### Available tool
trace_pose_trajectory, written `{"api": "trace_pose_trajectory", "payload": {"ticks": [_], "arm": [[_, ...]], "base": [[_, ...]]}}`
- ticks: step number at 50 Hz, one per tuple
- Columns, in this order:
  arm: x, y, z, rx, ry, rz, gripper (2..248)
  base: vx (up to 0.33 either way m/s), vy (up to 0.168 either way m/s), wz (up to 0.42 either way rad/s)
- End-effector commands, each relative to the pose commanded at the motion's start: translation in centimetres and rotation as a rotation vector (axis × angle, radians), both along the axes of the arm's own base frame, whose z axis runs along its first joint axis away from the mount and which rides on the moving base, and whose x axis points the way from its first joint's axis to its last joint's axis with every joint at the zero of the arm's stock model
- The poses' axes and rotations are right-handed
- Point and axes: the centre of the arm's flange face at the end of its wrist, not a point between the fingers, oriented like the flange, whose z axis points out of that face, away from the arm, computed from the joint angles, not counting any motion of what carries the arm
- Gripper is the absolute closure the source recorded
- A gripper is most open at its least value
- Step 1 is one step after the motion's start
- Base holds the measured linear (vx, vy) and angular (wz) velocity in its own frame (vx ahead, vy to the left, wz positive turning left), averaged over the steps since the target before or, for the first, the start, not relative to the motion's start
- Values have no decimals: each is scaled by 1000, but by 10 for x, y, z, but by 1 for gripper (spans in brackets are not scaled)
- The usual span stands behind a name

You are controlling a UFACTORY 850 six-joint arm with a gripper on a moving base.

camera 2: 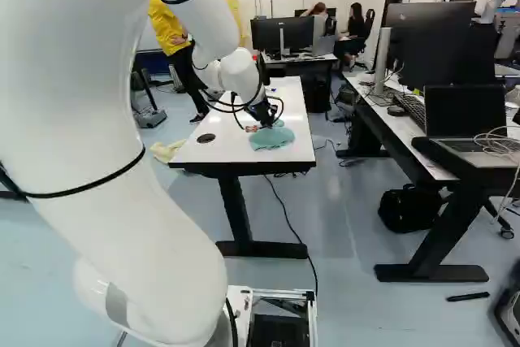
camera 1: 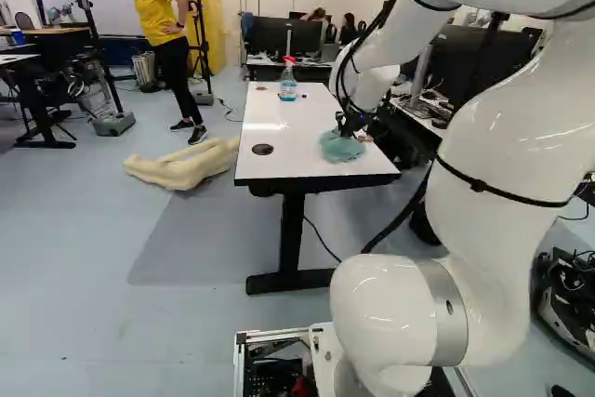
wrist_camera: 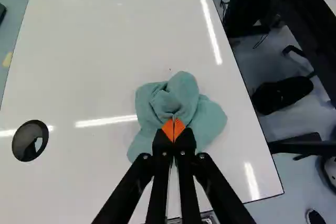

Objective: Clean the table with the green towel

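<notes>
Blue liquid (camera 1: 288, 92) is held in a clear spray bottle (camera 1: 288, 80) with a red top on the glossy white surface (camera 1: 279, 125). Nearer the base, the crumpled green cloth towel (wrist_camera: 210, 121) is clamped by the black two-fingered claw (camera 1: 347, 131).

The white table (camera 1: 297, 155) is supported on dark legs. At its near end, the green towel (wrist_camera: 208, 121) is bunched, apart from a round dark inset (wrist_camera: 30, 140). Farther back, a spray bottle (camera 1: 288, 86) is stood upright.
</notes>
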Motion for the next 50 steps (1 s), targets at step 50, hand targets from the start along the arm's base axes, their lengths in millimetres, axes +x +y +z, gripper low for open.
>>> {"api": "trace_pose_trajectory", "payload": {"ticks": [50], "arm": [[3,1,24,-9,-50,3,230]], "base": [[0,0,0]]}}
